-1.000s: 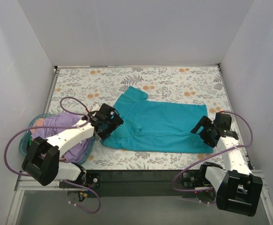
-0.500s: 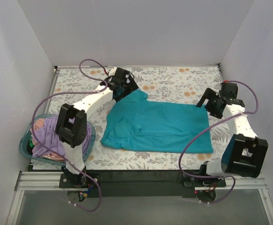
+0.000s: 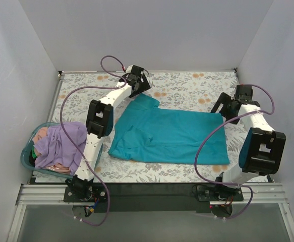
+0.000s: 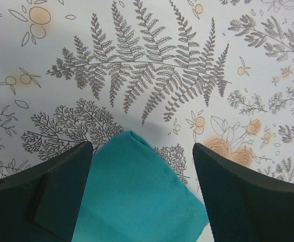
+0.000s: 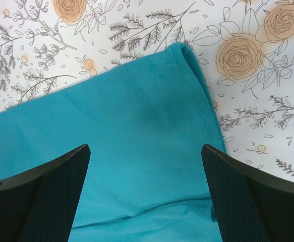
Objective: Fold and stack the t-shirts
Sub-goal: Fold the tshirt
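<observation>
A teal-blue t-shirt [image 3: 167,133] lies spread on the floral table. My left gripper [image 3: 139,86] is open just above its far-left sleeve; that sleeve [image 4: 136,191] shows between the open fingers in the left wrist view. My right gripper [image 3: 226,107] is open over the shirt's far-right corner, and that corner [image 5: 152,126] with its hem lies between the fingers in the right wrist view. A lavender purple t-shirt [image 3: 61,143] is heaped in the basket at the left, with a pinkish one [image 3: 42,134] partly seen under it.
A translucent blue plastic basket [image 3: 27,162] stands at the near left edge of the table. White walls close in the left, back and right sides. Purple cables loop from both arms.
Both arms have swung from the shirt's near side to its far side. The left gripper has gone from the near-left edge to the far sleeve, the right from the near-right corner to the far-right corner.
</observation>
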`<state>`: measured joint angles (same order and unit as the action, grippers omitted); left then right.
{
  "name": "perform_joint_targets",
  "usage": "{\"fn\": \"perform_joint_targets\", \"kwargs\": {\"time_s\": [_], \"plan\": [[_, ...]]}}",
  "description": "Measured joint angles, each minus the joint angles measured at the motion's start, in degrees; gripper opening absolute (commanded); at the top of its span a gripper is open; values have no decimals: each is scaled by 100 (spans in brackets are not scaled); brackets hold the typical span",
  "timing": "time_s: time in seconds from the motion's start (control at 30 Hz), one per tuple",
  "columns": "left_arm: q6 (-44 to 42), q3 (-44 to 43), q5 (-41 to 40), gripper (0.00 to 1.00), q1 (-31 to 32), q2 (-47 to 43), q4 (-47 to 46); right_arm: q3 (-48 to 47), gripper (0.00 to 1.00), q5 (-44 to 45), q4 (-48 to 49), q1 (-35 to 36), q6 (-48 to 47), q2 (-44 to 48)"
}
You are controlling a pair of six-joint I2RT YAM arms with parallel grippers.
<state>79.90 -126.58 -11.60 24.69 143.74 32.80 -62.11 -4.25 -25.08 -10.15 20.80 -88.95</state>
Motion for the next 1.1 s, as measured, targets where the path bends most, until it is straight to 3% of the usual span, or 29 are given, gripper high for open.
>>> {"fn": "perform_joint_targets", "kwargs": {"time_s": [0.2,0.33,0.4,0.57,0.7,0.73,0.87,0.93,1.0,1.1], "plan": [[-358,-44,-96,65,28,107,-52,-2,98,7,39,0,2,-170],[-656,-251,-267,64,90,328,-175,-2,97,7,125,0,4,-251],[-804,-293,-474,64,138,385,-197,-2,98,4,136,0,4,-289],[-1073,-308,-1058,49,326,439,-127,7,97,4,173,0,4,-385],[-1274,-372,-1460,48,431,511,-90,17,97,4,210,0,7,-422],[-1340,-400,-1554,41,459,544,-66,22,97,4,229,0,9,-424],[-1449,-511,-1742,32,522,625,-17,81,97,2,291,0,9,-424],[-1451,-601,-1768,21,544,684,9,107,97,2,293,0,9,-428],[-1471,-697,-1768,0,560,737,33,109,95,2,297,0,7,-433],[-1534,-774,-1755,0,573,778,66,109,95,81,299,2,7,-439]]}}
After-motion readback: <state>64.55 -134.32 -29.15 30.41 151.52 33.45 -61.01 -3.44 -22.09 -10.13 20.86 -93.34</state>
